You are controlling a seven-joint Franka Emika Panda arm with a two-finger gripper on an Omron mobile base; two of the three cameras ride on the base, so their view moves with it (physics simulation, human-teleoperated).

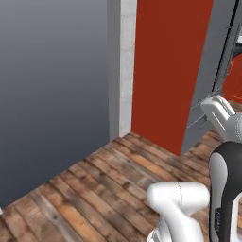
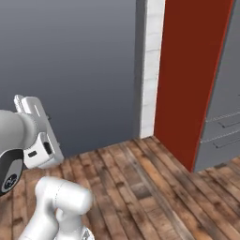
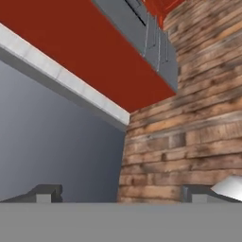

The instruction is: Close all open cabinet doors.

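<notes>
Fingertips (image 3: 43,194) of the gripper (image 3: 120,194) stand wide apart (holding nothing) over the wooden floor (image 3: 189,118), near a tall red panel (image 1: 168,71).

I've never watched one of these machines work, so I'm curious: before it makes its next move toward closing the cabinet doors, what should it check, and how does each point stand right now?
1. Tool open and empty: ok, the two fingertips stand wide apart with nothing between them.
2. An open cabinet door in sight: cannot tell, only a plain red side panel and a grey front with bar handles show.
3. Door handle within reach: not ok, no cabinet door handle is in sight.
4. Floor ahead free: ok, the wooden floor shows bare planks.
5. Arm clear of the grey wall: ok, no contact shows.
</notes>
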